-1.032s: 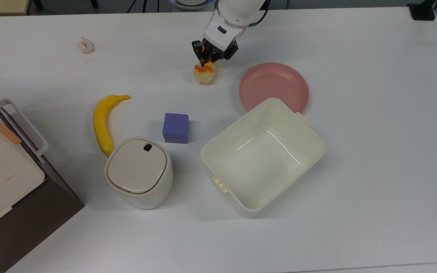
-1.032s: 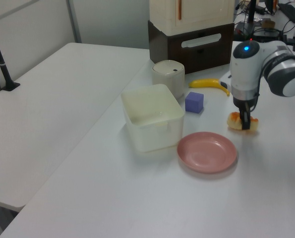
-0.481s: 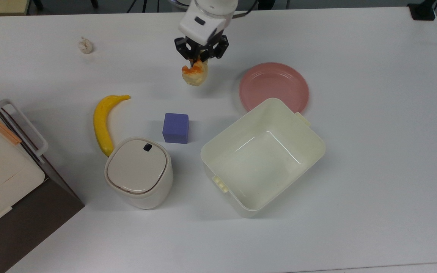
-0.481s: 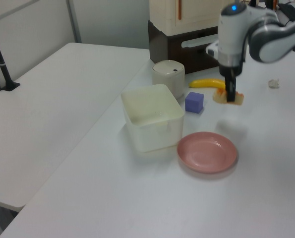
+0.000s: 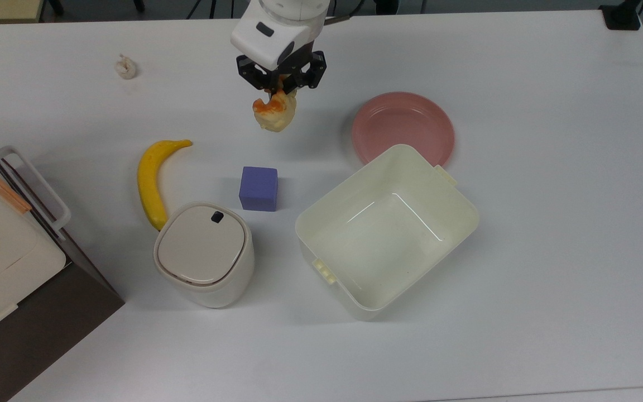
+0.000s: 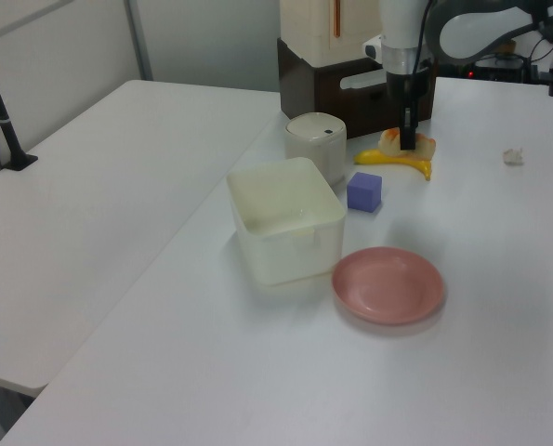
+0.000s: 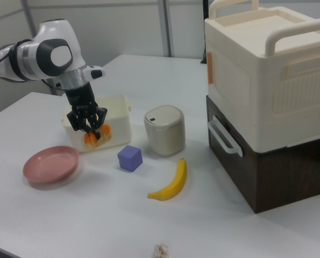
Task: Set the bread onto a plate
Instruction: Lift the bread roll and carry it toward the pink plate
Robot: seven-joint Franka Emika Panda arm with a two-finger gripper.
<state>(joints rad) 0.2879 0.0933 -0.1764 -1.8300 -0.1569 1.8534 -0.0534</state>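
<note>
Gripper (image 5: 278, 85): clamped on bread (image 5: 273, 113), off the table (image 5: 550, 223).
Bread: hanging in the air, well to the top view's left of plate (image 5: 403, 127).
Plate: bare, touching tub (image 5: 386, 230).

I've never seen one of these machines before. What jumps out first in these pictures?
The white arm's claw is shut on a small toy bread, dangling it in the air above the white table. To the top view's right of it an empty pink plate lies on the table, right beside a big cream tub. A yellow banana and a purple cube add colour nearby.
</note>
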